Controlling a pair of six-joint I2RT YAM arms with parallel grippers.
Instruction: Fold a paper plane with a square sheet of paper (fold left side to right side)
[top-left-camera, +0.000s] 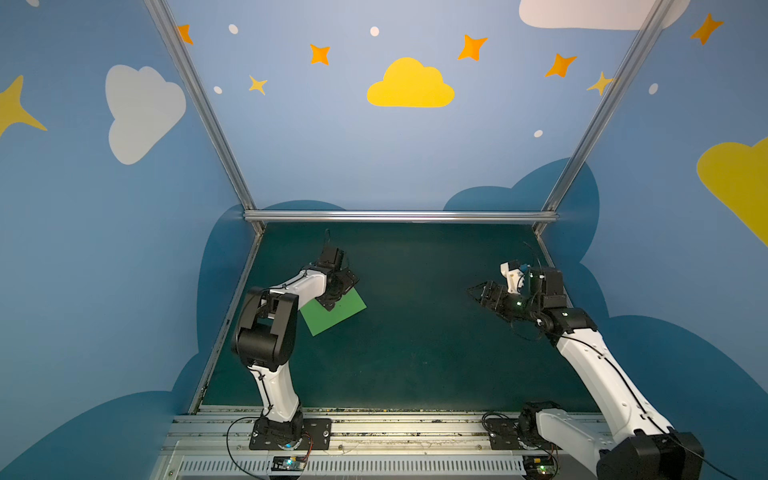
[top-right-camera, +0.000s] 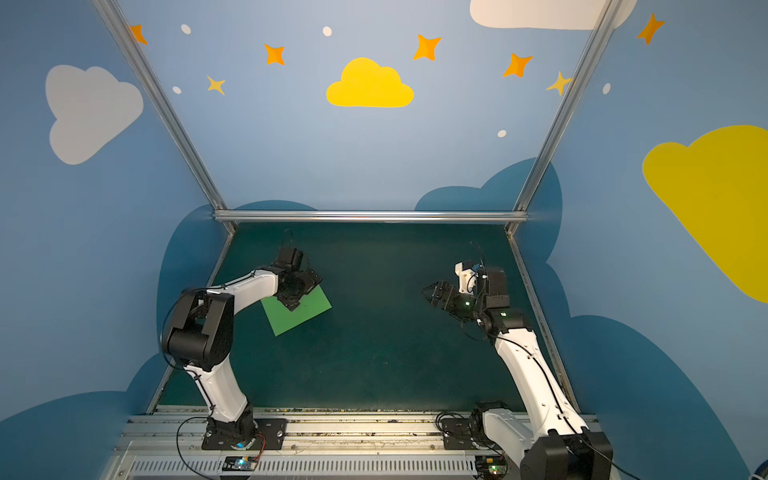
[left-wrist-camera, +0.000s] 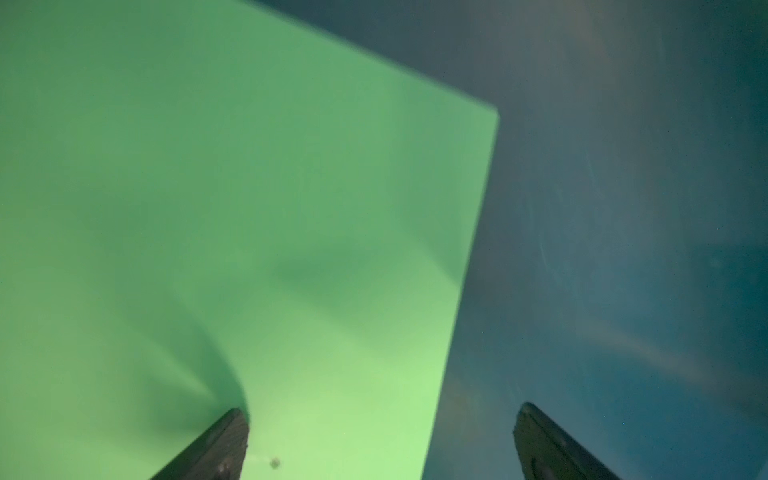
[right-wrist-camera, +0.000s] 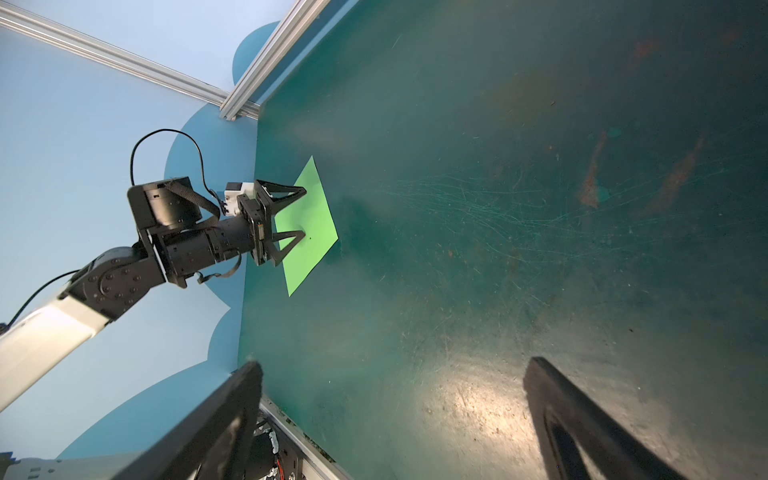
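The bright green square sheet of thin paper (top-left-camera: 340, 312) lies flat and apparently unfolded, with no crease to be seen, so the left-to-right fold looks not yet begun. It sits on the dark teal-green matted surface (top-left-camera: 415, 357) close to the left edge and well away from the right edge. It is turned askew, so that its sides run at an angle to the surface's edges.

Directly over it hangs the left gripper (right-wrist-camera: 304, 212) with its jaws spread wide and holding nothing. In the left wrist view one jaw tip presses down on the sheet, where a soft dimple fans out around it, while the other tip stands off the paper, over bare mat just beside the sheet's edge.

The right gripper (top-left-camera: 474, 296) hovers near the right edge of the surface, well apart from the paper. Its jaws are also open and empty.

The risks, as I judge them, come from that straddle. If the jaws close from here, the tip on the paper is likely to drag it toward the other tip and bunch or crumple it rather than lift a clean edge — thin paper takes a stray crease easily, and the dimple hints at that. Nothing pins the far side of the sheet, so it could also slide on the mat. And because it lies askew, a fold carried straight across may land with the edges mismatched
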